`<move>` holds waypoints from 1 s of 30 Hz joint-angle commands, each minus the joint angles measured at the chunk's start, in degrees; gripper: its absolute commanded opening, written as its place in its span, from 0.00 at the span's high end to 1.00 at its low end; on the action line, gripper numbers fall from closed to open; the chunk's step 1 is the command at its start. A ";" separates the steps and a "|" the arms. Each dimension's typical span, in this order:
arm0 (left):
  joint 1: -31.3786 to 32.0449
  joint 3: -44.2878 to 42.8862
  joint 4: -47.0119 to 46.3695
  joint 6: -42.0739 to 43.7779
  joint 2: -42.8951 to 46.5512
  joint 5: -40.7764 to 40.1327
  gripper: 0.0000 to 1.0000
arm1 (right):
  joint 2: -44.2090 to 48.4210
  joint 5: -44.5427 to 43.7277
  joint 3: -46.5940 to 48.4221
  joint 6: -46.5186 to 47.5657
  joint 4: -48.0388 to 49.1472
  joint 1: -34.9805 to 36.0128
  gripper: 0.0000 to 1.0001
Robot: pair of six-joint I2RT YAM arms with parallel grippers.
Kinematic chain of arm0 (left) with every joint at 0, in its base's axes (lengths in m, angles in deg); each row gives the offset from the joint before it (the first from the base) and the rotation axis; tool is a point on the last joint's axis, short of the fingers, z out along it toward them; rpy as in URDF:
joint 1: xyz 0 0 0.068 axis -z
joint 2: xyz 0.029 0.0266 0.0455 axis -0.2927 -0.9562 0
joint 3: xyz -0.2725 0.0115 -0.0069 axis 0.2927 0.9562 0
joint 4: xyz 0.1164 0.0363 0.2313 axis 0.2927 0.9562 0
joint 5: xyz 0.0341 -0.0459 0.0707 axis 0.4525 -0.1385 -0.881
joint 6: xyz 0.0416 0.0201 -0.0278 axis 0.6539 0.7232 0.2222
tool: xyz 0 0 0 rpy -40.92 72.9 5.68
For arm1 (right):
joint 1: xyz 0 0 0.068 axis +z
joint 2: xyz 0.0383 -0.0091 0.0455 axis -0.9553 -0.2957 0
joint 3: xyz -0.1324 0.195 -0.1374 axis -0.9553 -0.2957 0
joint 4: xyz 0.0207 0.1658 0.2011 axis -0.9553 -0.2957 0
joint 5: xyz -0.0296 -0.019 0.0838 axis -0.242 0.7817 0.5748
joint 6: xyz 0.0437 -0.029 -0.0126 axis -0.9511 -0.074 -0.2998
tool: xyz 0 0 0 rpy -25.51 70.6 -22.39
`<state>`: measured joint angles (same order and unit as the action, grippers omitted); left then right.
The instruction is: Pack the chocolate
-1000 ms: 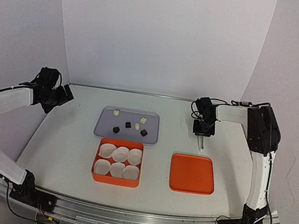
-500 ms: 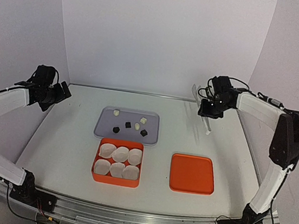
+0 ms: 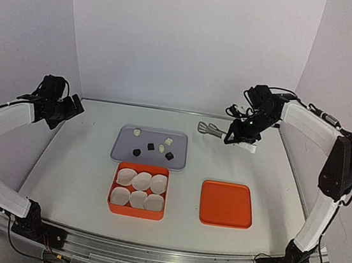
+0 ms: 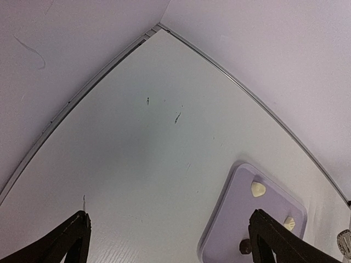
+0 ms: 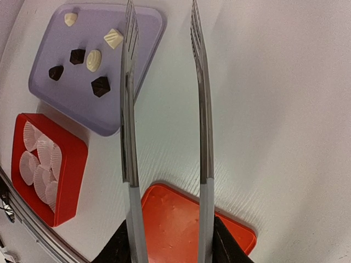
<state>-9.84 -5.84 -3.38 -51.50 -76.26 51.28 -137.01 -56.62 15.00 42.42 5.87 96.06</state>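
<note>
on my feed the right gripper (image 3: 234, 137) is clamped on the handle end of the tongs (image 3: 210, 128), up near the back of the table (image 3: 76, 158). in the wrist view the tongs' two arms stand apart, with nothing between their tips. the left gripper (image 4: 170, 233) hangs at the far left with its jaws wide and holds nothing. all the chocolate (image 3: 150, 146) lies on the lavender tray (image 3: 122, 154), three dark pieces and three cream ones scattered loose, none touching another. from the tray, the tongs are out at about 2 o'clock, well apart from it. the red box (image 3: 135, 212) sits just at the tray's 6 o'clock, with six white paper cups (image 3: 141, 180) in it in two rows of three, and i see no chocolate in them. the orange lid (image 3: 227, 204) lies flat at the box's 3 o'clock.
</note>
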 commanded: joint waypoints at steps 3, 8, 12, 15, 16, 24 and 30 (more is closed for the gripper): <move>0.11 -2.79 0.87 0.19 -1.22 -0.24 0.00 | -2.13 -0.66 5.08 6.04 -3.82 3.95 0.61; 0.10 -2.54 1.02 0.10 -1.14 -0.31 0.00 | -4.40 -0.57 7.72 15.71 -3.86 8.43 0.61; 0.07 -2.27 1.62 -0.11 -1.00 -0.50 0.00 | -7.22 -3.77 10.47 19.94 -4.18 10.70 0.61; 0.10 -2.02 2.35 -0.56 -0.88 -0.80 0.00 | -9.75 -6.10 12.77 20.12 -4.81 11.94 0.61; 0.10 -1.93 2.57 -0.72 -0.80 -0.97 0.00 | -10.43 -6.72 13.27 19.63 -4.91 12.42 0.61; 0.11 -0.86 2.76 -1.42 -0.50 -1.76 0.00 | -13.76 -7.28 13.11 14.08 -5.11 15.26 0.61; 0.11 -1.01 3.07 -1.54 -1.76 -1.72 0.00 | -14.86 -9.63 13.47 11.39 -5.16 15.95 0.61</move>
<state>-9.84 -6.14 -0.36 -52.05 -77.33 50.71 -151.30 -64.40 26.31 56.37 1.13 111.44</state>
